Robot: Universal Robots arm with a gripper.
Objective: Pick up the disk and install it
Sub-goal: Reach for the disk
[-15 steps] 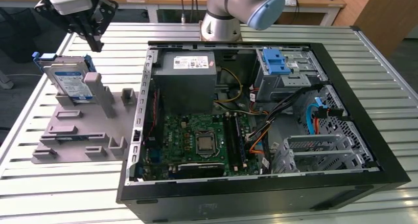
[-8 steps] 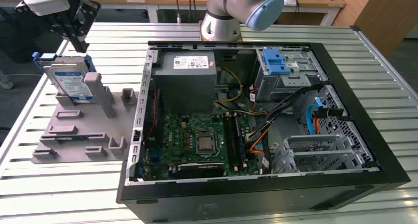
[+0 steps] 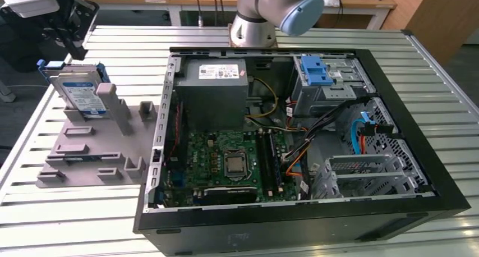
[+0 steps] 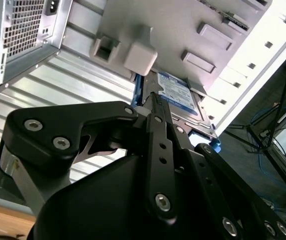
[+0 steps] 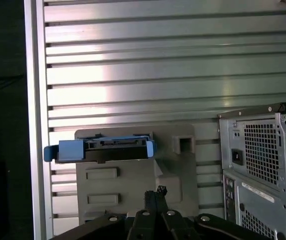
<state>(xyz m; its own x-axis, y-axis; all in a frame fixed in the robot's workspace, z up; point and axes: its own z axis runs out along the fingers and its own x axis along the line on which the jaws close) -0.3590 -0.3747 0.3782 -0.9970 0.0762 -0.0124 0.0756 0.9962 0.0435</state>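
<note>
Exterior view: found the disk [image 3: 81,94] upright on its edge in the grey holder block [image 3: 82,150], on the slatted table [image 3: 224,38], off the exterior view's left of the open computer case [image 3: 389,128]. Spotted the gripper [image 3: 73,50] close above it.

Second wrist view: saw the gripper [image 4: 157,102] with tips pressed together on nothing, near the disk [image 4: 175,97], label showing.

First wrist view: caught the disk [image 5: 100,148] edge-on, blue frame outward, apart from the closed-up gripper [image 5: 154,194].
</note>
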